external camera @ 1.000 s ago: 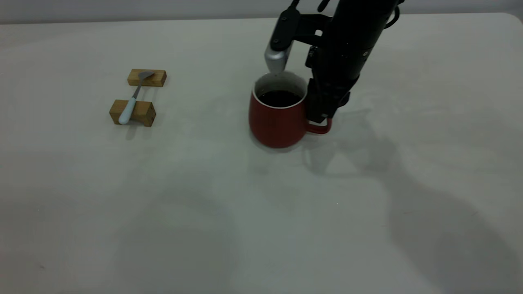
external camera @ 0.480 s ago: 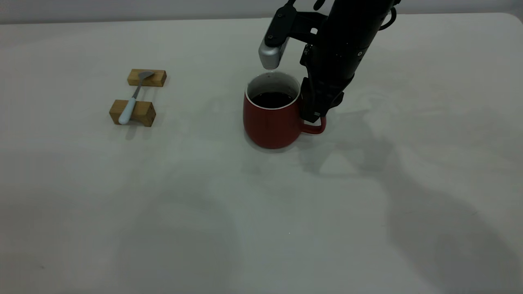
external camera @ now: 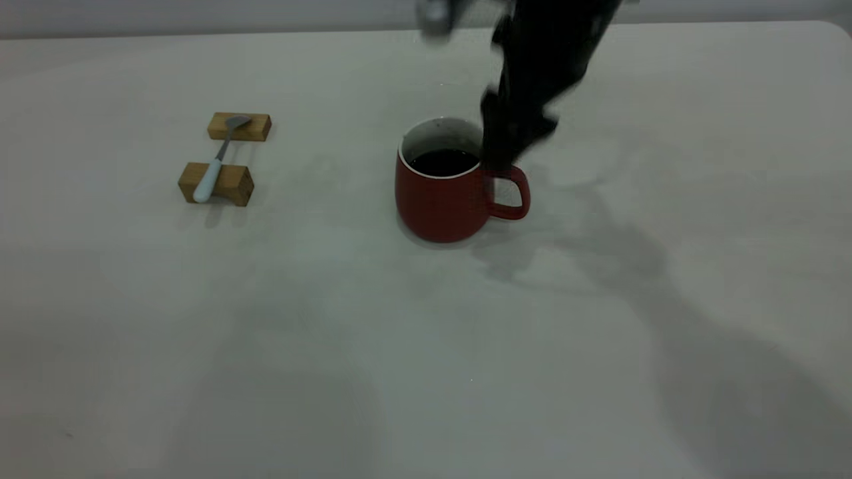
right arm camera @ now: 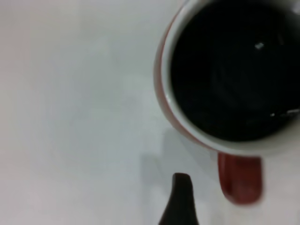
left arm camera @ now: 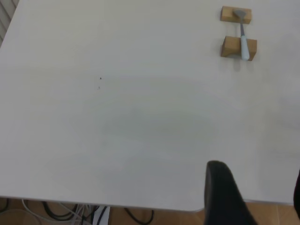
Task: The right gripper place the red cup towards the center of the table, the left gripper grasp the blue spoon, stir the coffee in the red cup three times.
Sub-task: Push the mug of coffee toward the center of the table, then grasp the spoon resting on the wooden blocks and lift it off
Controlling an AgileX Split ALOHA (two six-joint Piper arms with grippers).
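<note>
The red cup (external camera: 436,203) stands upright near the middle of the table (external camera: 333,346), and dark coffee (external camera: 444,161) fills it. Its handle (external camera: 514,193) is free. My right gripper (external camera: 498,154) hovers just above the handle, open and holding nothing. In the right wrist view one black finger (right arm camera: 181,199) stands beside the handle (right arm camera: 239,183), apart from it, with the coffee (right arm camera: 229,70) beyond. The blue spoon (external camera: 212,174) rests across two wooden blocks at the left. My left gripper (left arm camera: 258,185) hangs open over the table's edge, far from the spoon (left arm camera: 243,41).
Two small wooden blocks (external camera: 240,126) (external camera: 233,185) carry the spoon, bowl on the far one. The right arm (external camera: 546,53) rises out of the top of the exterior view behind the cup. Cables lie on the floor past the table edge (left arm camera: 93,213).
My right gripper has let go of the cup's handle and risen. The cup slid a little left a second ago and now stands still. The spoon has not moved.
</note>
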